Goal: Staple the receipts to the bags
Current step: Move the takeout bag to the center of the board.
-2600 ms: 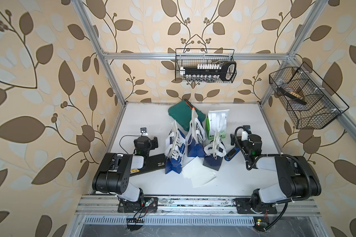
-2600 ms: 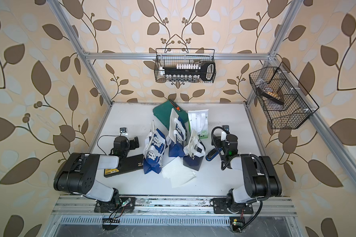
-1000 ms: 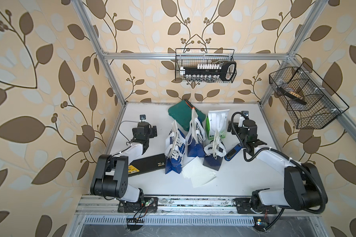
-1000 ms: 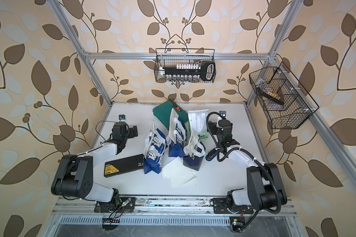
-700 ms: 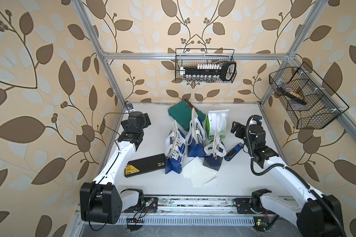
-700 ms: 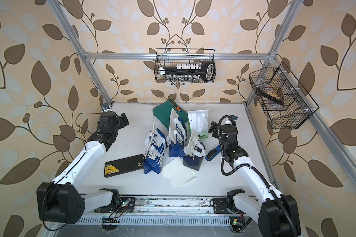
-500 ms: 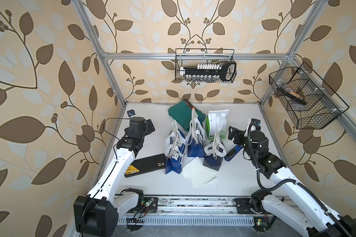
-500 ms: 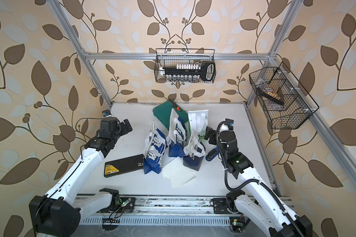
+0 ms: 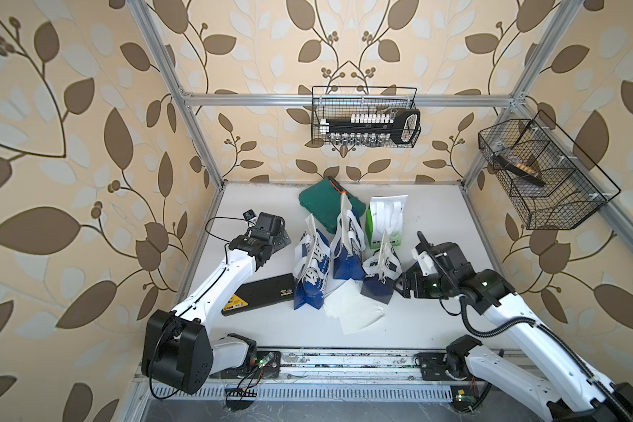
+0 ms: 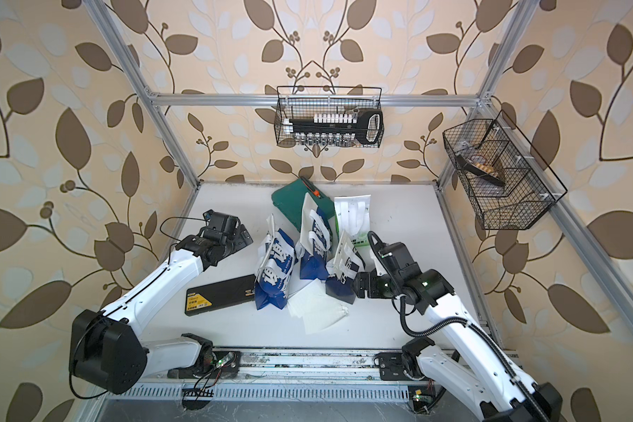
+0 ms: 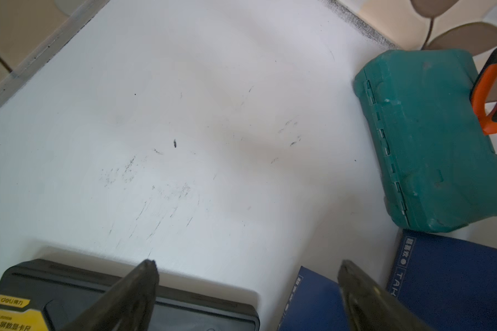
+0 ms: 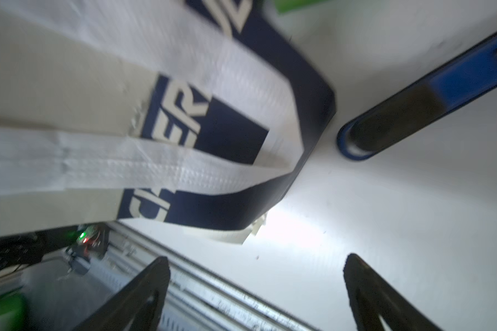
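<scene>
Approach to the bags; receipts [image 9: 355, 314] look unstapled.
Right gripper [image 12: 257, 258] and left gripper [image 11: 247, 262] both gape empty; the right, beside a navy bag [image 12: 227, 129], probably goes to the receipts and bags next.

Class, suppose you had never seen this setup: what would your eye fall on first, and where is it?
A huddle of navy-and-white bags stands mid-table, a green-and-white bag behind them and loose white receipts lying in front. The right gripper hangs beside the nearest navy bag, jaws wide apart.
</scene>
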{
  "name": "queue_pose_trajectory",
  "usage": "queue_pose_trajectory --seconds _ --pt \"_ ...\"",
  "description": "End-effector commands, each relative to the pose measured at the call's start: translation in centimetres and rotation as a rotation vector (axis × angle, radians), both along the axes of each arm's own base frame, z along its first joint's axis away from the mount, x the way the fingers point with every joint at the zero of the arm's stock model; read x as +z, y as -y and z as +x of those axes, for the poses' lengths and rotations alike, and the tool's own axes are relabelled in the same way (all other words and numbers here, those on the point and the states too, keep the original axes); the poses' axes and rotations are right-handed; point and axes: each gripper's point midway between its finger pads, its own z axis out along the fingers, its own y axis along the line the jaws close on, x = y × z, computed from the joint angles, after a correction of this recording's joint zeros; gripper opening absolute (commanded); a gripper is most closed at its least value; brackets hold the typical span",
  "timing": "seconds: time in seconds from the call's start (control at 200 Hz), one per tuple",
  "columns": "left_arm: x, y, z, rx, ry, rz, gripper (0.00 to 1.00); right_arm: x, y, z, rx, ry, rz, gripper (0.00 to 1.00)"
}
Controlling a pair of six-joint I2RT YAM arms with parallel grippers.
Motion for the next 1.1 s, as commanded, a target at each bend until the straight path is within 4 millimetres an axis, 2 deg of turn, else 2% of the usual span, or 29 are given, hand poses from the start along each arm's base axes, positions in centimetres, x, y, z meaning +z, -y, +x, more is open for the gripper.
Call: queue_pose_trajectory --seconds 0.0,0.055,0.095,0.175,0.25,0.345,0.46,0.61,0.795,0.975,1.095 --pt "2.3 -0.4 0.2 0.049 0.045 -0.018 0.99 -2.7 -2.3 -5.3 0.116 -0.289 0.140 0.92" --pt "2.9 -0.4 0.1 0.051 0.062 -0.018 0.99 -4.0 -2.9 -5.6 0.112 -0.328 0.180 0.91" --pt "3.3 -0.7 -0.1 0.057 0.074 -0.012 0.99 -4.7 -3.2 -5.9 0.113 -0.355 0.198 0.86" --pt "4.1 -1.0 -0.6 0.070 0.095 -0.009 0.99 -5.3 -3.5 -5.8 0.138 -0.372 0.202 0.84" --pt "4.5 -0.9 -0.8 0.065 0.109 -0.025 0.99 -5.8 -4.2 -5.5 0.156 -0.402 0.228 0.76" --pt "4.4 -0.7 -1.0 0.056 0.097 -0.034 0.99 -6.5 -5.0 -4.7 0.174 -0.427 0.240 0.69" --pt "3.9 -0.7 -1.4 0.054 0.067 -0.028 0.99 -8.0 -6.2 -4.4 0.219 -0.460 0.205 0.67" --pt "3.8 -0.7 -1.6 0.043 0.065 -0.024 0.99 -9.9 -6.8 -4.3 0.232 -0.503 0.182 0.54" --pt "3.4 -0.6 -1.9 0.035 0.066 -0.030 0.99 -9.5 -7.5 -3.6 0.255 -0.469 0.208 0.51" --pt "2.3 0.4 -1.9 0.007 0.049 -0.068 0.99 -7.7 -9.0 -3.3 0.336 -0.388 0.275 0.48" --pt "1.5 0.8 -2.3 0.003 0.029 -0.079 0.99 -8.0 -9.5 -3.3 0.355 -0.404 0.272 0.46"
